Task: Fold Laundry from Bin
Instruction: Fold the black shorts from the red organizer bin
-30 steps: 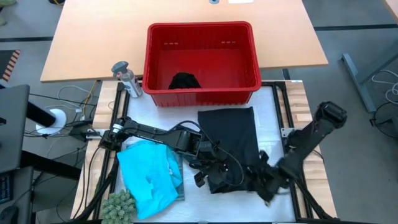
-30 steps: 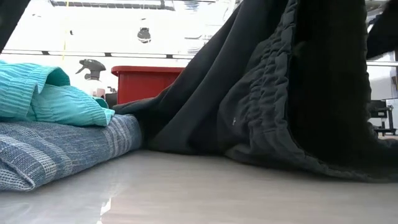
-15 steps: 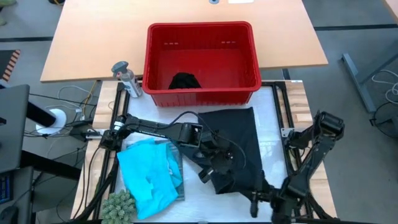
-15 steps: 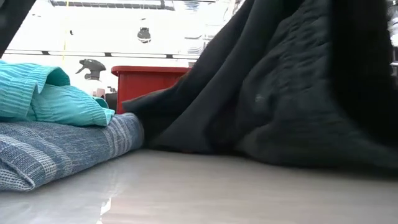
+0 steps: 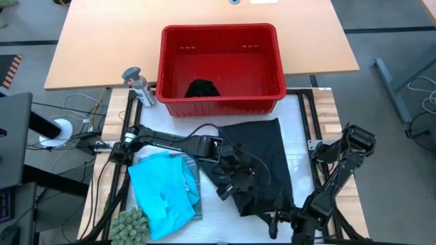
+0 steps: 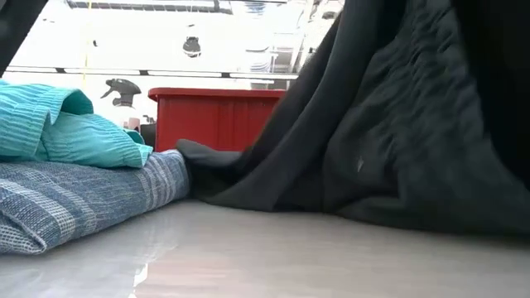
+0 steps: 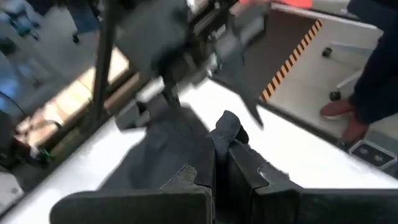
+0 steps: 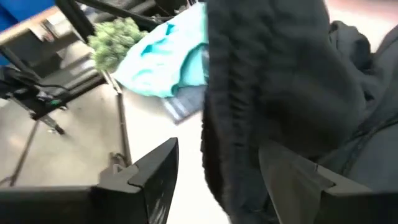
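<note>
A black garment lies spread on the white mat. My left gripper is over its left part, shut on it. At the garment's near edge my right gripper is open, and a bunched part of the black cloth stands between its fingers. The red bin stands at the far side with another black garment on its floor. At near left a turquoise garment lies on top of a blue-grey striped one. My left gripper pinches a raised fold of the black garment between its two fingers; the fold sticks up past the fingertips. The fingers come from the table's left, slanting down. The rest of the garment lies on the mat. My right gripper has black cloth between its open fingers; whether they touch it, I cannot tell.
A grey spray bottle stands left of the bin. A green knobbly object sits at the near left corner. Dark frame bars run along both sides of the mat. Bare mat shows between the bin and the garments.
My right gripper has gone toward the table's near edge and a little left, along the black garment's near end. My left gripper has shifted slightly right with its fold. In the low view the black cloth's left side has drawn to the right, uncovering more of the bin.
</note>
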`<move>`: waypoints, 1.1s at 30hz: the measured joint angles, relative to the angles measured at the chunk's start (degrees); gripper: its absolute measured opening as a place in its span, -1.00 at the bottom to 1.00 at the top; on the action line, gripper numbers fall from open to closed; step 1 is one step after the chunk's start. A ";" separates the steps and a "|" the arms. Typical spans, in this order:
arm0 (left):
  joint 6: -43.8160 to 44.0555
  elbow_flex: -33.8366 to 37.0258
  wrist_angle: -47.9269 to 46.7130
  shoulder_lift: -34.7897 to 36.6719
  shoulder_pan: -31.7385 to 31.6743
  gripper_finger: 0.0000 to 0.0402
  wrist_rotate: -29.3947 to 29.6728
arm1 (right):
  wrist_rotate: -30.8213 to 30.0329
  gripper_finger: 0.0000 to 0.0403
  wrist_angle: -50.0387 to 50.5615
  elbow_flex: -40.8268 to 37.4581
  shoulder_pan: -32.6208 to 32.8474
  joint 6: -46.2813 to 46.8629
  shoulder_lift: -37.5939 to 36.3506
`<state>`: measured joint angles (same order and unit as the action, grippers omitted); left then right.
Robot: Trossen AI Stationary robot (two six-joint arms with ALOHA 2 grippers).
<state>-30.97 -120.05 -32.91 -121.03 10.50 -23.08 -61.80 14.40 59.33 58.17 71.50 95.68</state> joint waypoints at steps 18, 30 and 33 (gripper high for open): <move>1.73 3.26 2.84 0.02 -0.05 -1.00 1.89 | -6.45 0.22 -4.22 0.00 -2.88 -6.99 0.09; 3.23 3.26 2.08 0.02 0.04 -1.00 3.24 | -7.50 0.22 -5.88 0.00 -5.02 -6.44 -0.05; 3.25 3.26 2.17 0.02 0.22 -1.00 3.38 | -7.16 0.22 -7.33 0.00 -6.53 -8.77 -0.07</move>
<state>-27.72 -116.79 -30.74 -121.01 10.72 -19.69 -68.96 7.07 59.33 51.65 62.73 95.61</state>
